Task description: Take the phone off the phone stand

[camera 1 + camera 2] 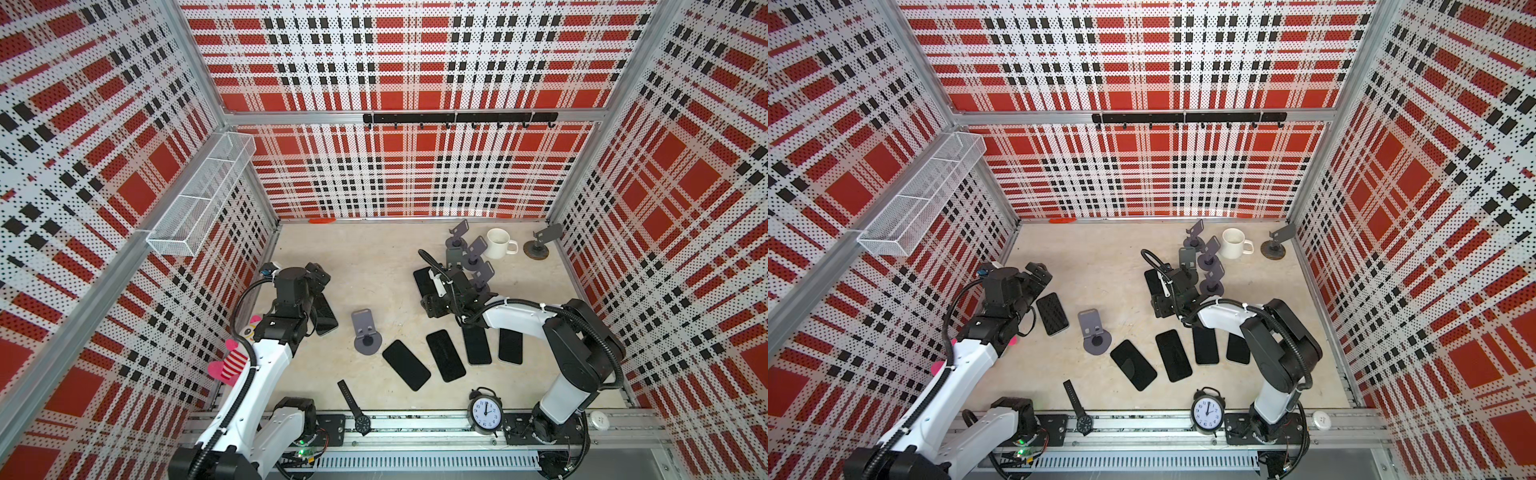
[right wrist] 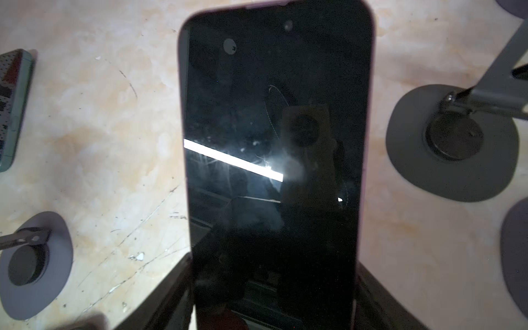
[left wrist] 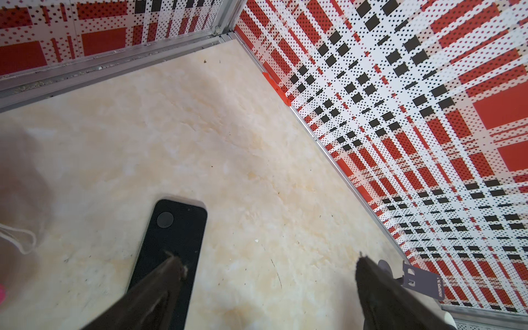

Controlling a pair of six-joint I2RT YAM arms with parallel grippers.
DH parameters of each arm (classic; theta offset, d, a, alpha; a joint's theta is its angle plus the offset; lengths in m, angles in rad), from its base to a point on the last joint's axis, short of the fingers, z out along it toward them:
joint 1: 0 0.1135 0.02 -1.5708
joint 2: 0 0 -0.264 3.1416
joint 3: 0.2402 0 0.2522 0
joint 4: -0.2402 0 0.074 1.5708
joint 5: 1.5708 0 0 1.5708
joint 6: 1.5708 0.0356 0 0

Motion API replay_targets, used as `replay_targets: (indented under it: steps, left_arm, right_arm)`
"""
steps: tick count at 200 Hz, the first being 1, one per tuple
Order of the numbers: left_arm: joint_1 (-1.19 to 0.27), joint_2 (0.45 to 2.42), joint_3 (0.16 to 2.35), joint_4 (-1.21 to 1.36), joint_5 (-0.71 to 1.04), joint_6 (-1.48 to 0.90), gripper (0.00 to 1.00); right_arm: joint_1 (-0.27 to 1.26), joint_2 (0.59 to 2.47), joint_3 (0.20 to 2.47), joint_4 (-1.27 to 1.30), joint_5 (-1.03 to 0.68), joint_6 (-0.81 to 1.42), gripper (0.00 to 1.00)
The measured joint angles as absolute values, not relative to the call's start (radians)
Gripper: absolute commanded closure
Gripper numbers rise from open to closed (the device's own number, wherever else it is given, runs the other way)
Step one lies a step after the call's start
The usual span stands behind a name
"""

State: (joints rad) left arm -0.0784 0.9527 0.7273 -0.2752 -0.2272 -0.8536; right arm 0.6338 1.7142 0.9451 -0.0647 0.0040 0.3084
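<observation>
My right gripper is shut on a black-screened phone with a pale pink rim, one finger on each long side of its lower end. The phone hangs face up over the table, apart from the grey phone stands beside it. In both top views this gripper sits just left of a cluster of empty stands. My left gripper is open over bare table at the left, beside another phone lying flat.
Several dark phones lie flat at front centre, next to one lone empty stand. A white mug and one more stand stand at the back right. Alarm clock and wristwatch lie at the front edge.
</observation>
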Motion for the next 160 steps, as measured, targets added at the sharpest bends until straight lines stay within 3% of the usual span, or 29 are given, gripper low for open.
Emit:
replay_targets:
  steps: [122,160]
  left_arm:
    - [-0.067,0.953,0.704,-0.257,-0.189,-0.848,0.02]
    - [-0.067,0.953,0.694,-0.255,-0.186,-0.848,0.02]
  right_arm:
    - [0.603,1.842,1.052,-0.245,0.076,0.293,0.51]
    - [0.598,1.842,1.052,-0.249,0.080,0.293,0.45]
